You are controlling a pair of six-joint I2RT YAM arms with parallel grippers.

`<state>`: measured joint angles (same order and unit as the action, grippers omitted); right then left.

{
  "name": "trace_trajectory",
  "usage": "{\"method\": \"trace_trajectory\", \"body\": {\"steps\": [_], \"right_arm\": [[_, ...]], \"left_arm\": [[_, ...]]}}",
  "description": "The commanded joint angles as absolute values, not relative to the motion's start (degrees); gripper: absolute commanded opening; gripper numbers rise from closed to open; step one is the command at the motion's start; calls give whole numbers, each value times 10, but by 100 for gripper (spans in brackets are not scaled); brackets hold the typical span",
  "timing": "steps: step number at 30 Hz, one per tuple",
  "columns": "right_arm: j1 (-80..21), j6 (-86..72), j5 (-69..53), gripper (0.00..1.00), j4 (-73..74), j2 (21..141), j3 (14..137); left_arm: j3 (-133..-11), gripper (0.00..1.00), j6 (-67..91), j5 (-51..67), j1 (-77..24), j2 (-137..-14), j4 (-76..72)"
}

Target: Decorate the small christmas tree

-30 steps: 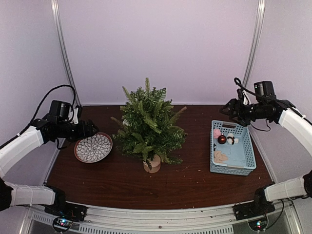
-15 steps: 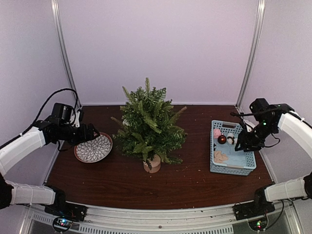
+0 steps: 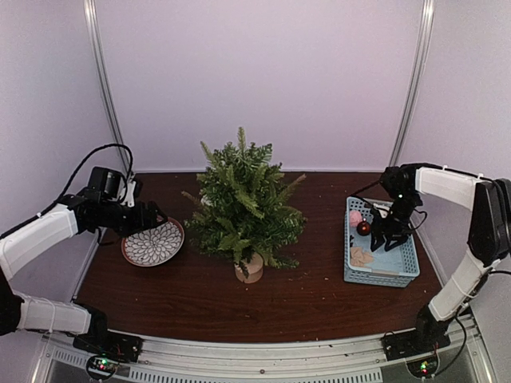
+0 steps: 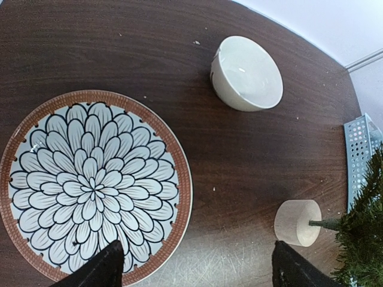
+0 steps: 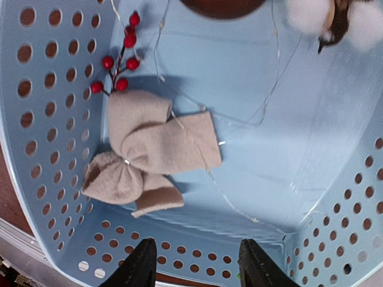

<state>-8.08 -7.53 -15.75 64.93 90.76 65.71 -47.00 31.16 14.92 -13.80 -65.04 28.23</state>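
Observation:
The small christmas tree [image 3: 243, 203] stands mid-table on its pale wooden stump [image 3: 250, 270]; the left wrist view shows that stump [image 4: 297, 222] and some green branches [image 4: 366, 233] at the right. My left gripper [image 3: 153, 216] hovers open above the flower-patterned plate [image 3: 153, 242], and nothing sits between its fingers [image 4: 197, 276]. My right gripper [image 3: 382, 236] reaches down inside the blue basket [image 3: 399, 275]. It is open [image 5: 200, 264] near the basket wall, just short of a beige fabric bow [image 5: 143, 155], holding nothing.
The basket also holds a sprig of red berries [image 5: 119, 63], a thin wire strand [image 5: 239, 119], a dark red ball [image 3: 363, 228], a pink ball [image 3: 355, 216] and a white cotton piece [image 5: 311, 15]. A white bowl [image 4: 246, 73] sits behind the plate [image 4: 90, 185].
The right arm swung down from above the basket into it, and its jaws narrowed. The left gripper drifted slightly right over the plate.

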Motion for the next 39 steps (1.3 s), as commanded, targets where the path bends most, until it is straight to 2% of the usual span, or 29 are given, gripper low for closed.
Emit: {"method": "trace_trajectory", "body": {"steps": [1,10,22,27,30,32,39], "right_arm": [[-84,8,-96,50,685,949,724],[-76,46,-129,47,630,996,688],[-83,67,-133,44,608,1076,712],[-86,66,-157,32,610,1063,707],[-86,64,-167,15,617,1044,704],[-86,58,-172,7,625,1028,705],[-87,39,-154,0,659,962,720]], "left_arm": [[-487,85,301,162,-134,-656,251],[-495,85,295,166,-134,-667,245],[-506,85,296,174,-134,-694,238],[-504,85,298,171,-134,-695,238],[-504,85,296,167,-134,-692,241],[-504,85,295,165,-134,-689,242],[-506,85,294,164,-134,-686,243]]}}
